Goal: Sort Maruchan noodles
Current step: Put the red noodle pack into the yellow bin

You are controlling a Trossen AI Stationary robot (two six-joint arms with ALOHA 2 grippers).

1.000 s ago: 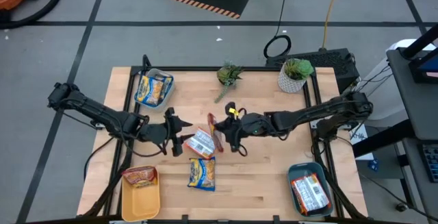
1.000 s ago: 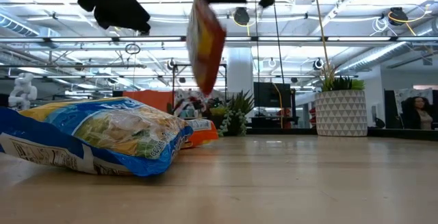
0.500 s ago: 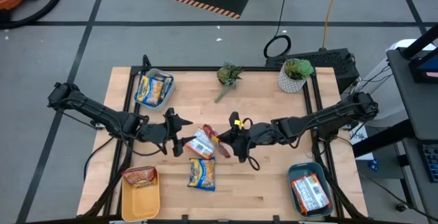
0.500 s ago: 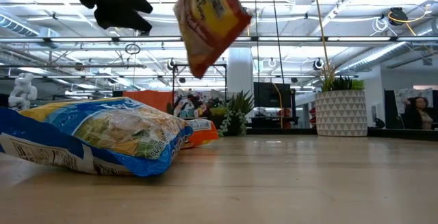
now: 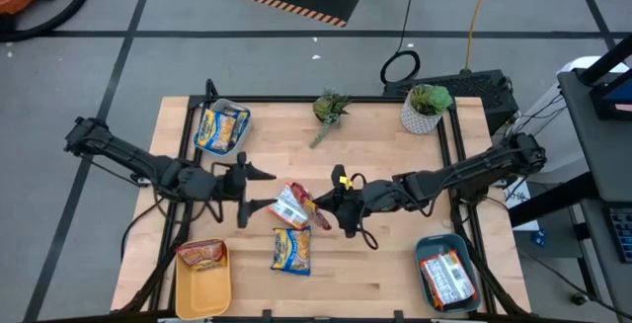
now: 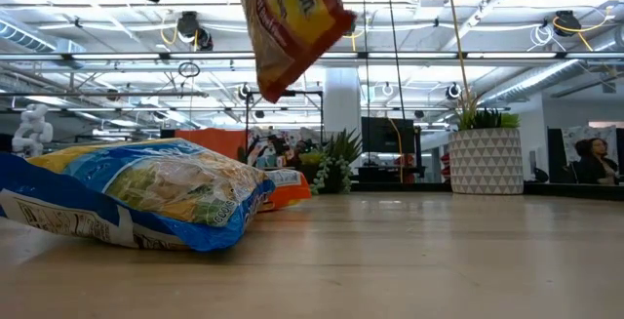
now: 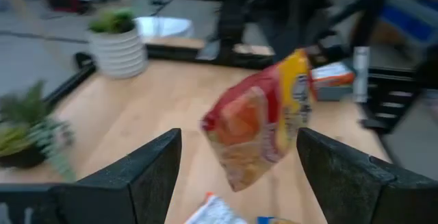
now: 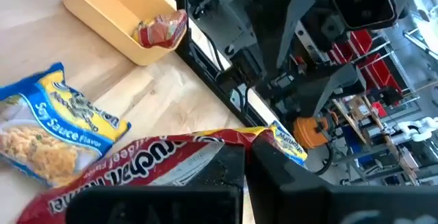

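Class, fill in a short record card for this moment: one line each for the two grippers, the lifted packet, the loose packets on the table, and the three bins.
right gripper: shut on red-and-yellow noodle packet, held above the table
left gripper: open, empty, facing that packet
loose packets: white-and-red packet; blue-and-yellow packet
grey bin: blue-and-yellow packets
yellow bin: one orange-red packet
teal bin: red-and-white packet

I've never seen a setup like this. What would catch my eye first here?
Probably the red-and-yellow noodle packet dangling in mid-air over the middle of the table, pinched by the right gripper. Facing it from the left, the left gripper hangs wide open and empty. Below them, a blue-and-yellow packet lies on the wooden table.
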